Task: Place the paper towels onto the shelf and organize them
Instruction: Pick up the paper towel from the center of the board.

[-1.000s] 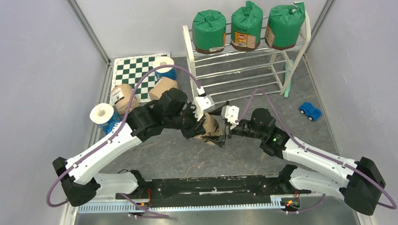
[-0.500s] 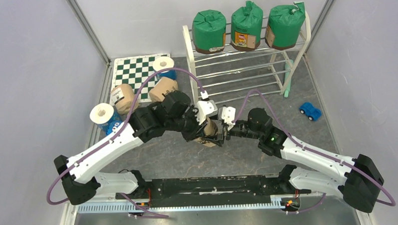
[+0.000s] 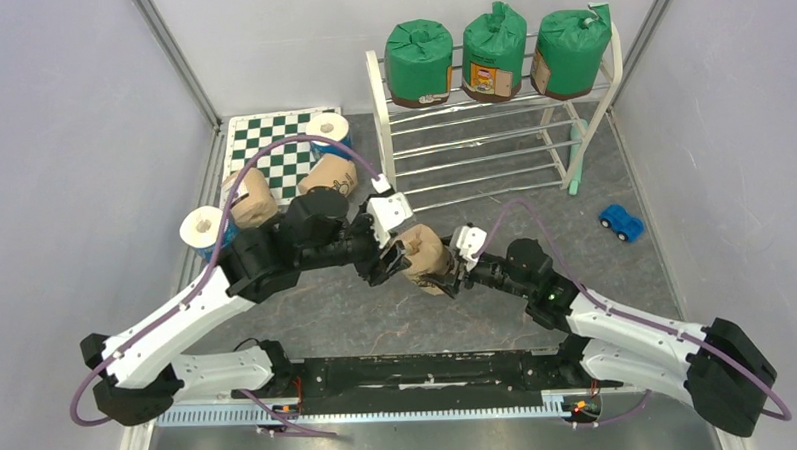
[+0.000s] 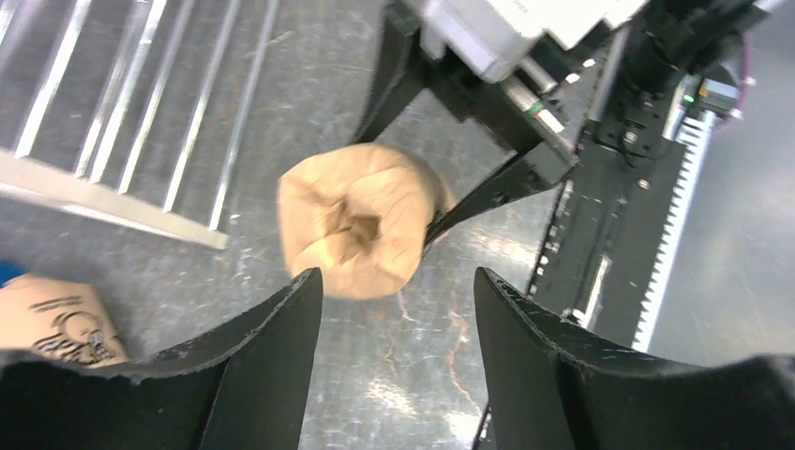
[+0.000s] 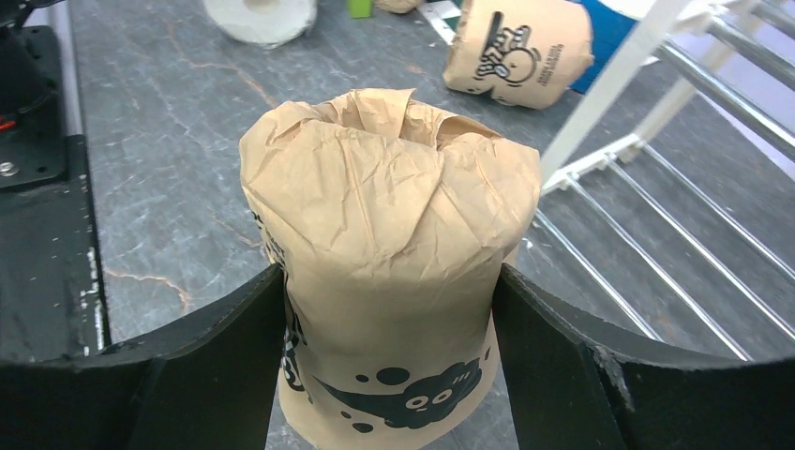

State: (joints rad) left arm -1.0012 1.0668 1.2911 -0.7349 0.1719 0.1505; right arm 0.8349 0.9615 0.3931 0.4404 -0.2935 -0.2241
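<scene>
A tan paper towel roll (image 3: 423, 252) with black drawings hangs in mid-table, and my right gripper (image 3: 446, 273) is shut on its sides. The right wrist view shows that roll (image 5: 389, 216) pinched between both fingers of the right gripper (image 5: 389, 274). My left gripper (image 3: 388, 260) stands open just left of it, nothing between its fingers. In the left wrist view the roll (image 4: 361, 225) sits just beyond the left gripper (image 4: 398, 281). Three green rolls (image 3: 494, 52) stand on the top tier of the shelf (image 3: 492, 152). Two tan rolls (image 3: 248, 195) and two white-blue rolls (image 3: 207, 232) lie at left.
A checkered mat (image 3: 271, 139) lies at the back left, with a white-blue roll (image 3: 329, 132) and a tan roll (image 3: 328, 172) at its edge. A blue toy car (image 3: 622, 221) sits right of the shelf. Grey walls close in both sides.
My left gripper has opened, let go of the tan roll and risen a little. The right gripper closed on the roll and now holds it alone.
</scene>
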